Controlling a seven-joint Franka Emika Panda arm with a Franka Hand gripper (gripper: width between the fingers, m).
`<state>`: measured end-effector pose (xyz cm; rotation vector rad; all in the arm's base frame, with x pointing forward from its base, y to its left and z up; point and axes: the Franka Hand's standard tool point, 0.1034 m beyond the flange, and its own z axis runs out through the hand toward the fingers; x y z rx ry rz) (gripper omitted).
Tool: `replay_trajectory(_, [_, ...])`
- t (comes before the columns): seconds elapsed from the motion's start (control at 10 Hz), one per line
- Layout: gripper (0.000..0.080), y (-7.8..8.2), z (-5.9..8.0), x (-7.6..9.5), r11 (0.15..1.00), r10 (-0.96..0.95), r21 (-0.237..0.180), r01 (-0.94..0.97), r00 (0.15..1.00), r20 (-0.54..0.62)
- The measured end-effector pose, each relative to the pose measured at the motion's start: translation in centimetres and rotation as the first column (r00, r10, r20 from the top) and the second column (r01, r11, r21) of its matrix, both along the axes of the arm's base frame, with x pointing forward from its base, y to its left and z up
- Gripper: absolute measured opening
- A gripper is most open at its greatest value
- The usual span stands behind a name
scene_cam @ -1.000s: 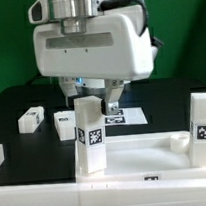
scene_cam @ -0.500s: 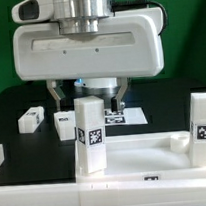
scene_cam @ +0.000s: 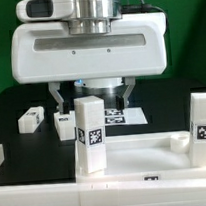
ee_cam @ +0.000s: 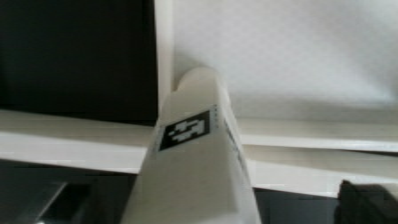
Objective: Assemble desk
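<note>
Desk tabletop (scene_cam: 145,153): lay at the front, one leg (scene_cam: 89,137) standing upright on it.
Gripper (scene_cam: 90,96): fingers spread, empty, on either side of that leg's top.
Your risk: closing off-centre could have tipped the leg over.

My gripper (scene_cam: 91,99) hangs over a corner of the white desk panel, its dark fingers (scene_cam: 59,98) spread wide. Between them, a white square plastic leg (scene_cam: 90,135) with a black-and-white tag stands upright on the large white rimmed plastic desk panel (scene_cam: 145,156) along the tabletop's near edge. A second tagged leg (scene_cam: 202,128) stands upright toward the exterior view's right edge. Two loose pieces lie toward the exterior view's left edge, a small white block (scene_cam: 30,118) and a second white block (scene_cam: 63,123). The marker board (scene_cam: 133,116) lies flat mid-tabletop.
</note>
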<state>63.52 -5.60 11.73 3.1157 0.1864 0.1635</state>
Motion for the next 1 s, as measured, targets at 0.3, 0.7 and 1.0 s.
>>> replay_trajectory(0.3, [0.0649, -0.42, 0.39, 0.33, 0.986, 0.163, -0.024, -0.163, 0.987, 0.001])
replay_trajectory(0.7, [0.0383, -0.56, 0.44, 0.38, 0.976, 0.217, -0.03, -0.217, 0.976, 0.0])
replay_trajectory(1.0, [0.029, -0.52, 0.44, 0.38, 0.981, 0.193, -0.026, -0.193, 0.981, 0.001])
